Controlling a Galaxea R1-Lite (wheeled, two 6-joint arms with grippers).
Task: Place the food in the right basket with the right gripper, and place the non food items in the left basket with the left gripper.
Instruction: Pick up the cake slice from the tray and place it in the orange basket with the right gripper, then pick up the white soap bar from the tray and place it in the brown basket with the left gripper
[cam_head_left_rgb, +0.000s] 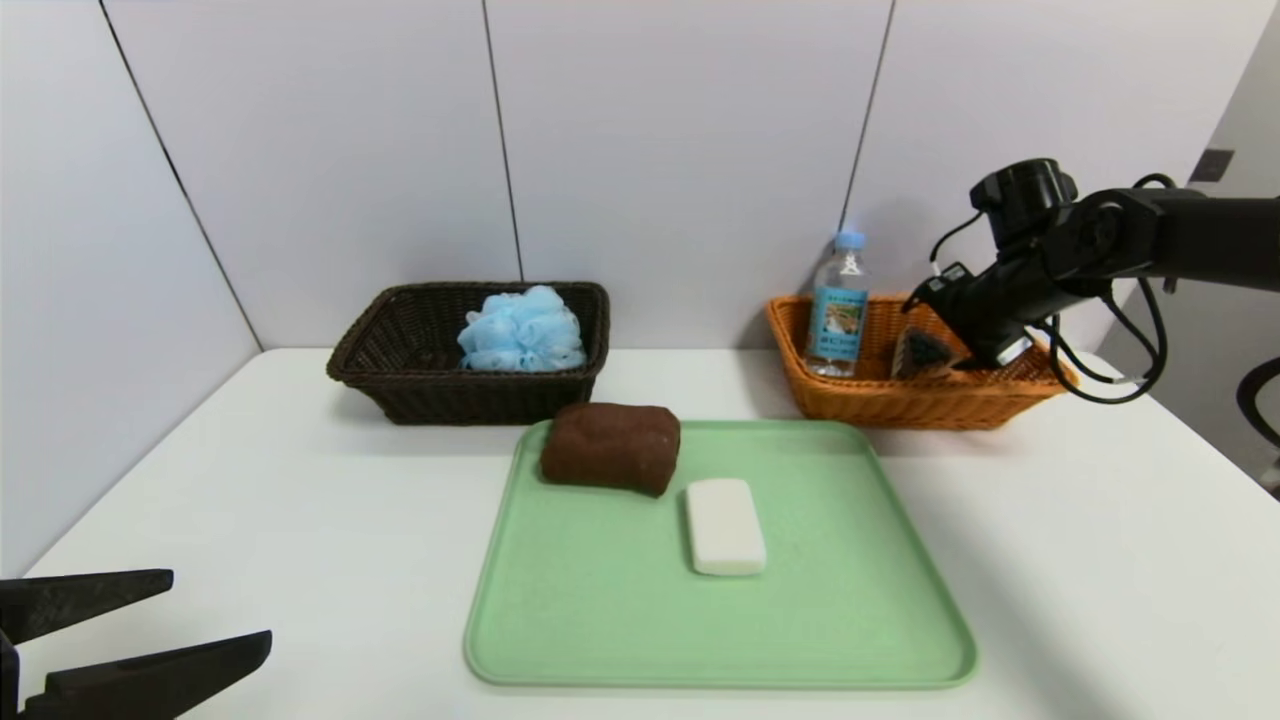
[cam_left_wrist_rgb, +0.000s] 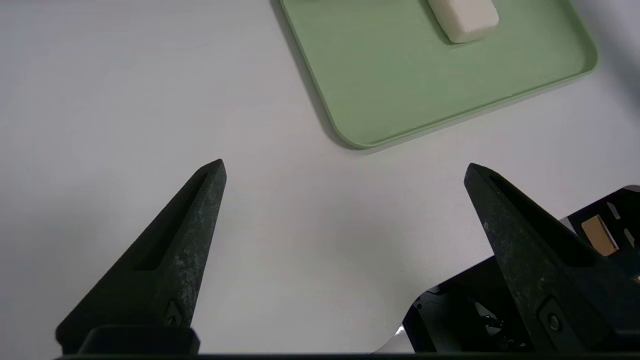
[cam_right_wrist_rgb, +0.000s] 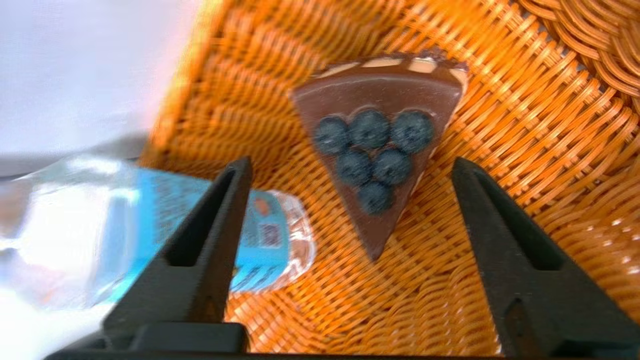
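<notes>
The right gripper (cam_right_wrist_rgb: 352, 161) is spread wide, the cake (cam_right_wrist_rgb: 374, 165) loose beneath it in the basket (cam_head_left_rgb: 900, 408). From the left gripper (cam_head_left_rgb: 221, 608), jaws apart, the soap (cam_head_left_rgb: 726, 528) lies rightward, long axis front to back.

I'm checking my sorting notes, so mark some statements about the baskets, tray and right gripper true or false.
1. The light-blue mesh pouf is in the dark brown wicker basket. True.
2. The clear bottle with blue label lies on the green tray. False: it stands in the orange wicker basket.
3. The white soap bar is on the tray. True.
4. The right gripper grips the chocolate cake slice. False: its jaws are open above it.
</notes>
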